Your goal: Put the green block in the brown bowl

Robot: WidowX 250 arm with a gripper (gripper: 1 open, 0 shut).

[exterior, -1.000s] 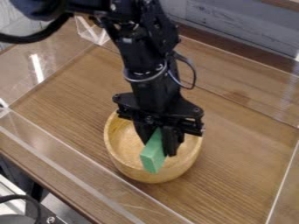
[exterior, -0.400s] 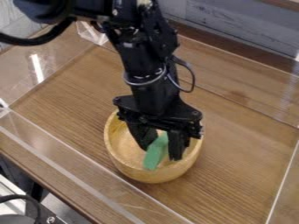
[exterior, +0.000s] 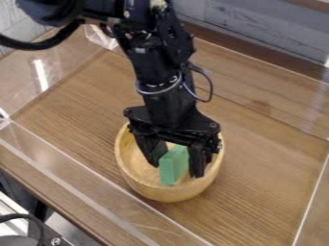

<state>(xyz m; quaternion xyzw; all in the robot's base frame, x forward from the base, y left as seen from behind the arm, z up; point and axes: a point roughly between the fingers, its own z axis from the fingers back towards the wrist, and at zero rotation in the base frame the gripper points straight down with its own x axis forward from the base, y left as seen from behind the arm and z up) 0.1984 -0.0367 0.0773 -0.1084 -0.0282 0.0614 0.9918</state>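
Observation:
The light tan wooden brown bowl (exterior: pixel 134 176) sits near the front of the wooden table. Inside it the green block (exterior: pixel 172 166) leans on end, its lower end resting in the bowl. My black gripper (exterior: pixel 178 154) hangs straight down over the bowl with its fingers (exterior: pixel 203 157) spread wide on either side of the block. The fingers look apart from the block, so the gripper is open. The arm hides the bowl's far rim.
A clear acrylic wall (exterior: pixel 52 72) rings the wooden tabletop (exterior: pixel 270 115), with its low front edge (exterior: pixel 77 207) near the bowl. A dark cable (exterior: pixel 26 38) loops at the far left.
The gripper held the green block tilted over the bowl one second ago. Its fingers have since spread, and the block has dropped lower into the bowl and stands more upright.

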